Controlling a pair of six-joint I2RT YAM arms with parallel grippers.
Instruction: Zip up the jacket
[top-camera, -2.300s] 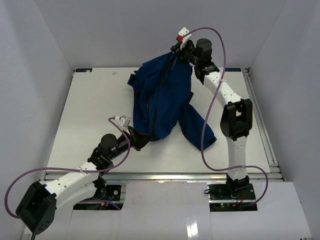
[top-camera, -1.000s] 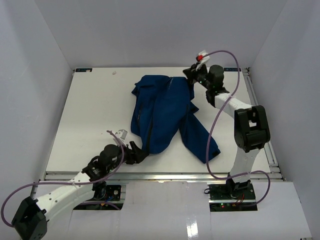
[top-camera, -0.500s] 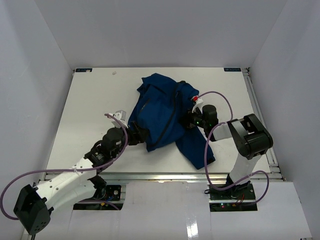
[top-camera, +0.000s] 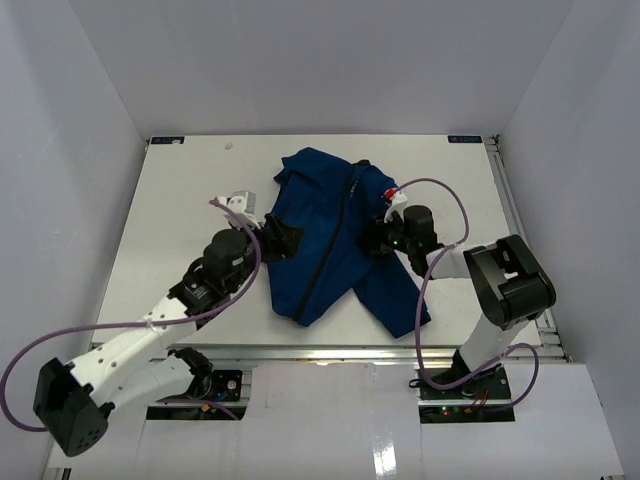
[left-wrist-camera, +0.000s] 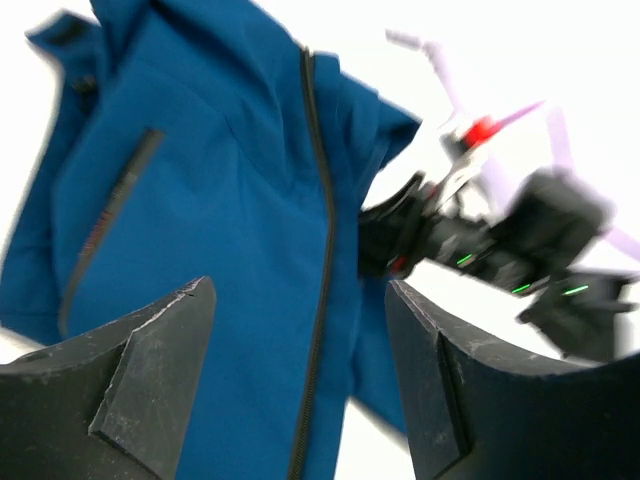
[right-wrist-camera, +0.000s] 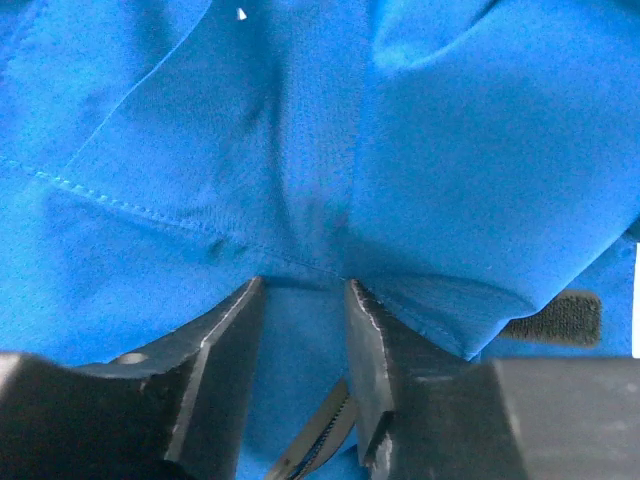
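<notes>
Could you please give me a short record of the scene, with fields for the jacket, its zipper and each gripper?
jacket: blue, lying on the table, collar at the far end
zipper: dark line down the front, panels meeting along it
left gripper: open, at the jacket's left edge
right gripper: jaws parted, low over fabric at the jacket's right side

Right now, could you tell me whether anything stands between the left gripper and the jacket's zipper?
Nothing visible does. The left gripper is open at the edge of the jacket, the zipper lies exposed just ahead, and the right gripper sits beyond it.
</notes>
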